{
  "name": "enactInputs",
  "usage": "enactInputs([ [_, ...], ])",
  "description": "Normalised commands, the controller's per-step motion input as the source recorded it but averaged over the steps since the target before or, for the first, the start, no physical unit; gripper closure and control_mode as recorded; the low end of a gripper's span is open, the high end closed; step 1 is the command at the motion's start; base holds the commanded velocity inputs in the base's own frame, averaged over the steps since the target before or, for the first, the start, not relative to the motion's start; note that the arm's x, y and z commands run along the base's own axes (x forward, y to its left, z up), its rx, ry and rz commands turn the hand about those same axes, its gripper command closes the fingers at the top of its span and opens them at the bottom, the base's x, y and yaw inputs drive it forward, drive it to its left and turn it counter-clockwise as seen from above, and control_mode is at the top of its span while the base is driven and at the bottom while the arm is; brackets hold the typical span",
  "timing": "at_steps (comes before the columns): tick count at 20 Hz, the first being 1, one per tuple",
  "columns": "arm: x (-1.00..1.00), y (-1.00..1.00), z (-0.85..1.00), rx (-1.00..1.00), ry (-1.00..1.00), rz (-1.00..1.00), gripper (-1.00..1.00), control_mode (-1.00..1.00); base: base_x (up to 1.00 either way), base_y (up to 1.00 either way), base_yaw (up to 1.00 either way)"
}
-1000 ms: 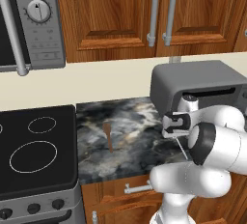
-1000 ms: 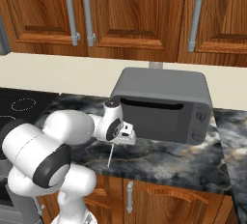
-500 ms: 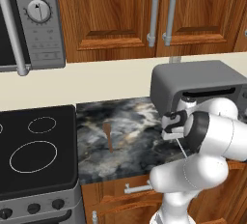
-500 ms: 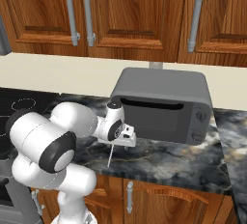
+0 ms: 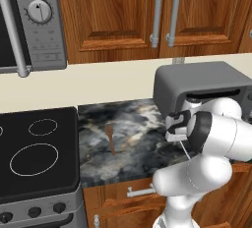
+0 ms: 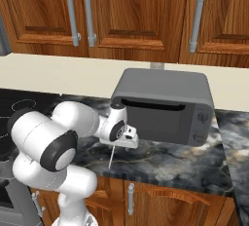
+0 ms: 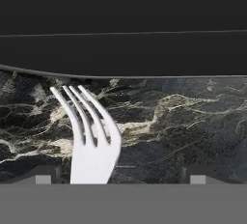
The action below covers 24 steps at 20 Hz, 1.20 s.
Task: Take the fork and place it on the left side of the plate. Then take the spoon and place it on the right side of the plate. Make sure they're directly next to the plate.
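Fork sits right in the pincer, between the two tips. In the hand view its tines fan up and away along the pincer's own line of sight, and its long axis runs with the fingers, not across them. It sits off-centre, close by the tip on that view's left side, with a clear gap to the other tip. From the left base view the fork reads as a thin pale line slanting down from the pincer across the marbled bench. The right base view shows the same: fork lying on the bench at the pincer, just in front of the grey toaster oven. Pincer jaws stand wide, near their fullest spread, far wider than the thin fork, so no squeeze on it is evident. Whether the near tip touches the fork can't be made out. Judgement: with the jaws this wide the fork looks loose rather than gripped. Any carry calls for the jaws to close across the handle first. Brown wooden spoon lies on the bench well off to the stove side, handle toward the bench's front edge.
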Motion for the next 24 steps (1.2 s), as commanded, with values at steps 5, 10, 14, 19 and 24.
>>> enactInputs([
  [5, -0.32, 0.07, -0.14, 0.04, 0.00, 0.00, -1.00, -1.00, 0.00, 0.00, 0.00],
  [10, -0.12, 0.44, -0.24, 0.01, 0.00, 0.00, 1.00, -1.00, 0.00, 0.00, 0.00],
  [14, 0.00, 0.56, -0.36, 0.00, 0.00, 0.00, 1.00, -1.00, 0.00, 0.00, 0.00],
  [19, 0.00, 0.26, -0.29, 0.00, 0.02, 0.00, 1.00, -1.00, 0.00, 0.00, 0.00],
  [24, -0.11, 0.01, 0.02, 0.00, 0.00, 0.00, 1.00, -1.00, 0.00, 0.00, 0.00],
])
